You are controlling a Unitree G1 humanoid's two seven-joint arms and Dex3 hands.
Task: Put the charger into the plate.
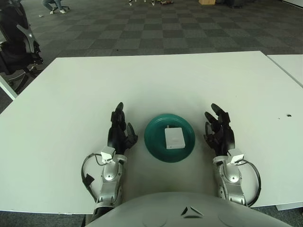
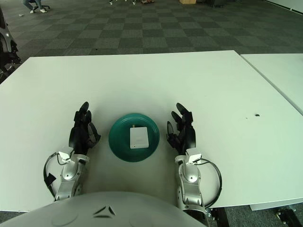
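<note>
A white square charger (image 1: 173, 138) lies flat inside a dark green plate (image 1: 154, 137) on the white table, near the front middle. My left hand (image 1: 119, 128) shows just left of the plate, fingers extended and holding nothing. My right hand (image 1: 218, 126) shows just right of the plate, fingers spread and holding nothing. Neither hand touches the plate or the charger.
The white table (image 1: 156, 80) stretches far ahead and to both sides. A second white table (image 1: 289, 64) adjoins at the far right. A small dark speck (image 1: 289, 115) lies on the table at the right. A black office chair (image 1: 16, 47) stands beyond the left corner.
</note>
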